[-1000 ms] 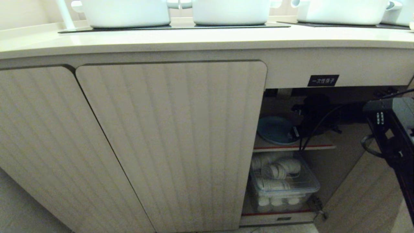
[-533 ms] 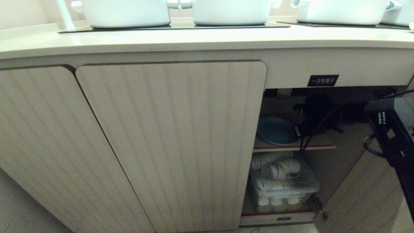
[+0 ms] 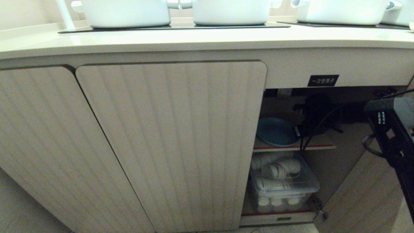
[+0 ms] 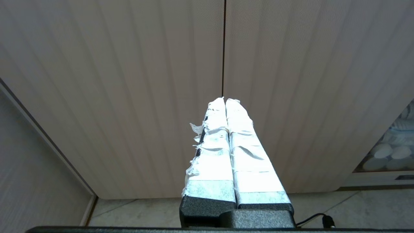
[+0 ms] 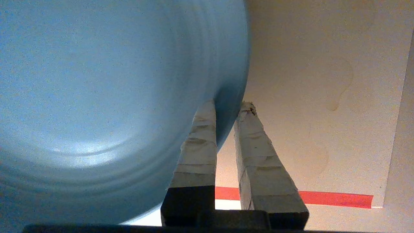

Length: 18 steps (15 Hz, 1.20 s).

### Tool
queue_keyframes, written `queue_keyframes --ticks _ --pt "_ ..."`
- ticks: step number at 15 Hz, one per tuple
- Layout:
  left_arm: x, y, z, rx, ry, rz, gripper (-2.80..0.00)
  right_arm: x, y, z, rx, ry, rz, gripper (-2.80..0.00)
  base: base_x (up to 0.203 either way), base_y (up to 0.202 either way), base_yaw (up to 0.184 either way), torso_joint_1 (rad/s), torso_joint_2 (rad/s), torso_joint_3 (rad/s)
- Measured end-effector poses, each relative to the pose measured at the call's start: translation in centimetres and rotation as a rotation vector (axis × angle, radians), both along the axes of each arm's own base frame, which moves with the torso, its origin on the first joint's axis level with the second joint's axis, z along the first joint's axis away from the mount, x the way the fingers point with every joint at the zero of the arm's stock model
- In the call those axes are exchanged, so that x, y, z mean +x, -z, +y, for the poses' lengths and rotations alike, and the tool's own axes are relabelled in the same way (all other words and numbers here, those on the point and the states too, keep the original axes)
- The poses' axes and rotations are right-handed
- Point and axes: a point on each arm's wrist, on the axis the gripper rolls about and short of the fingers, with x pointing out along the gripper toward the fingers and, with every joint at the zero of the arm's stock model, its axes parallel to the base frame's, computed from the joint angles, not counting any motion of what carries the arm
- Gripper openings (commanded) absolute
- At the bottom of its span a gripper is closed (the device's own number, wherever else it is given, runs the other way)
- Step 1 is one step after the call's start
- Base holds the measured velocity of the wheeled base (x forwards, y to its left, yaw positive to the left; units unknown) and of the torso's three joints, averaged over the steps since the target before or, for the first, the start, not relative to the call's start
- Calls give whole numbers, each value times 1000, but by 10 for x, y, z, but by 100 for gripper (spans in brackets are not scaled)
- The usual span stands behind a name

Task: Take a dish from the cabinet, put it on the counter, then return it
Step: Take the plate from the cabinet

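The dish [image 3: 276, 131] is a light-blue plate lying on the upper shelf [image 3: 320, 146] inside the open cabinet [image 3: 171, 145]. My right gripper [image 3: 297, 131] reaches into the opening and is shut on the dish's right rim. In the right wrist view the dish [image 5: 106, 90] fills most of the picture. The right gripper [image 5: 227, 105] has one taped finger over the rim and the other finger outside it. The counter [image 3: 194, 38] runs above the cabinet. My left gripper [image 4: 224, 100] is shut and empty, parked low in front of the closed ribbed doors.
White pots [image 3: 126, 13] stand on the black cooktop panels. A clear bin [image 3: 284, 184] of white cups fills the lower shelf. A black label [image 3: 323, 80] sits above the opening. The open door [image 3: 365, 194] hangs at the right, beside my right arm [image 3: 391, 129].
The right gripper's fingers have closed on the dish's rim. The arm and the dish have kept their places.
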Motion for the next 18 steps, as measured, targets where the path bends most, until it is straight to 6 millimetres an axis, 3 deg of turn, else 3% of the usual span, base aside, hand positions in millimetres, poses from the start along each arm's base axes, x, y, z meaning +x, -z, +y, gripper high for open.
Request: queue_keyframes --ticks 18 --pt "0 0 0 0 0 0 -280 -10 -7 0 -1 -11 -56 -280 0 0 0 0 0 0"
